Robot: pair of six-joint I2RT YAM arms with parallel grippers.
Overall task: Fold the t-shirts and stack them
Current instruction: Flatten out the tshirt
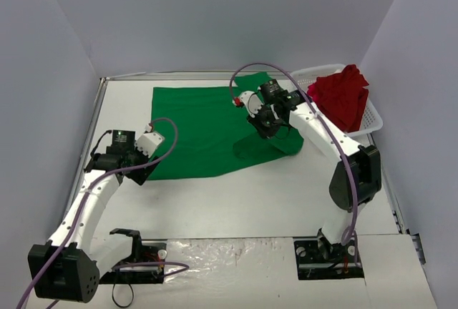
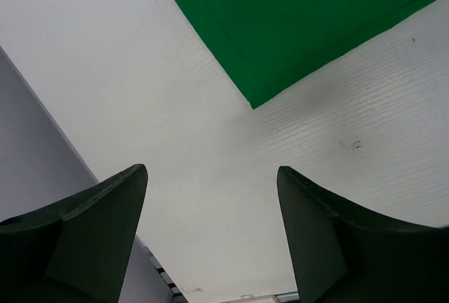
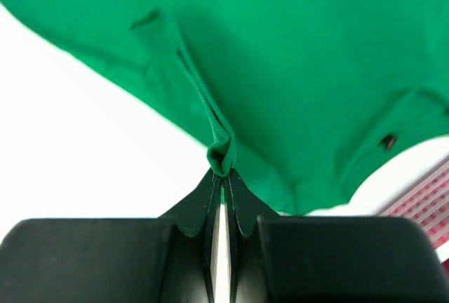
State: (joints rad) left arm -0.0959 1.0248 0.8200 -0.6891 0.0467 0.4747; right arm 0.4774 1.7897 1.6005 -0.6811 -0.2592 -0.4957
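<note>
table [image 1: 250, 202]: big white top, everything sits on it
green t-shirt [image 1: 200, 130]: spread mostly flat across the middle-back of the table. Its right side is pulled up off the surface into a bunched ridge, with a dark shadow under it
basket [image 1: 373, 119]: white lattice one, parked at the back right corner, just beside the green shirt's right edge
red t-shirt [image 1: 343, 98]: crumpled in a heap inside the basket, spilling over the rim a bit
right gripper [image 3: 223, 175]: jaws pressed together, pinching a little fold of the green t-shirt's edge right at the tips
left gripper [image 2: 210, 171]: jaws spread wide with nothing between them, hanging over bare table near the shirt's front-left corner, not touching the cloth
</note>
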